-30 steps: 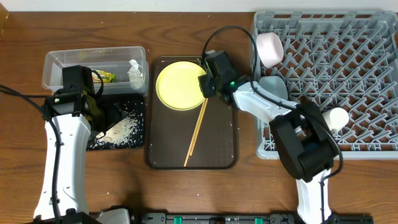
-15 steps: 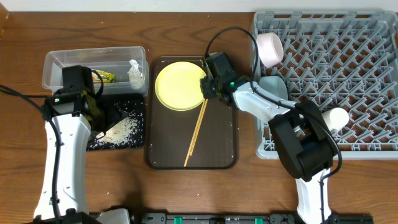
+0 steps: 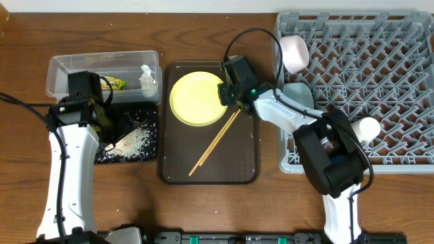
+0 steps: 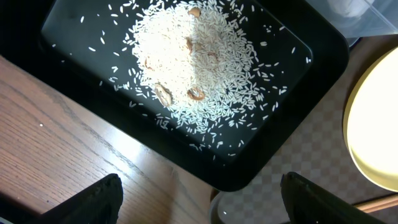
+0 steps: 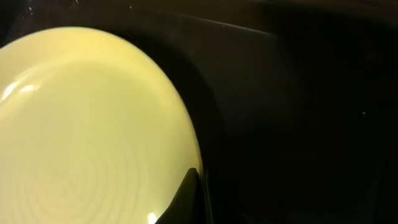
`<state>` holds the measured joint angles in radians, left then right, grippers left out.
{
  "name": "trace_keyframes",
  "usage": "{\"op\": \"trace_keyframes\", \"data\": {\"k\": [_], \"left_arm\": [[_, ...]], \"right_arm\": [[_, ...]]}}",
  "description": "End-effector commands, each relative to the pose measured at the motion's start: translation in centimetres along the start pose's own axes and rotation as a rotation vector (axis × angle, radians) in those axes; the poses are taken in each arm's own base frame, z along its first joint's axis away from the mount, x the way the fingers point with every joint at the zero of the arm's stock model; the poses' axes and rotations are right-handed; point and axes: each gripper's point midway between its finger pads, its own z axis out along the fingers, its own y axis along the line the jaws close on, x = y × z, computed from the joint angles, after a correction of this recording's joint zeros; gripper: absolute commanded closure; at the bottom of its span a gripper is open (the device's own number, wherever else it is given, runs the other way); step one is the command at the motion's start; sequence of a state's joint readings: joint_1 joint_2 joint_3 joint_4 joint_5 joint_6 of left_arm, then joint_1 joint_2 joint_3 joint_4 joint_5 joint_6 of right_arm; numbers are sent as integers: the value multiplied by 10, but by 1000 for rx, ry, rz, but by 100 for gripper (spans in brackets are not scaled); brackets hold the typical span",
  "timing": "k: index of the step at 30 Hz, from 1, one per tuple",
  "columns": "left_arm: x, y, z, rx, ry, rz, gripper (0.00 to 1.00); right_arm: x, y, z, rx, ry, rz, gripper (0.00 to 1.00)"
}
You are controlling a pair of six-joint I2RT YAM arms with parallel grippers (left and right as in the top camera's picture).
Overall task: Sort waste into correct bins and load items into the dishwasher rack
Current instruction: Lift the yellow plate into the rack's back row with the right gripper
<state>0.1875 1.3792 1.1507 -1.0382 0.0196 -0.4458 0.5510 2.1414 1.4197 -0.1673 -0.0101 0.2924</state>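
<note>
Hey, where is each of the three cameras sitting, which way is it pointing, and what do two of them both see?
Overhead: fixed above the table, facing straight down; left arm and right arm show.
Left wrist: on the left arm, looking down at the black tray of rice; two dark fingertips at the bottom corners.
Right wrist: close over the yellow plate rim; one dark fingertip shows.
Shared: all three views show the yellow plate.
</note>
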Motion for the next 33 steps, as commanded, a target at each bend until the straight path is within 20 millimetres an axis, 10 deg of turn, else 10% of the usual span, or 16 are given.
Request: {"op": "trace_keyframes", "data": {"k": [1, 8, 17, 24, 33], "left_arm": [[0, 2, 1, -7, 1, -12, 16], [0, 2, 1, -7, 1, -12, 16], [0, 2, 1, -7, 1, -12, 16], [0, 2, 1, -7, 1, -12, 16], [0, 2, 1, -7, 1, -12, 16]], "right_arm": [[-56, -5, -45, 6, -143, 3, 99], [-134, -50, -159, 154, -385, -115, 99], [-170, -147, -284, 588, -498, -303, 99], [-159, -231, -326, 971, -321, -438, 99], [-155, -285, -341, 1211, -137, -552, 99]]}}
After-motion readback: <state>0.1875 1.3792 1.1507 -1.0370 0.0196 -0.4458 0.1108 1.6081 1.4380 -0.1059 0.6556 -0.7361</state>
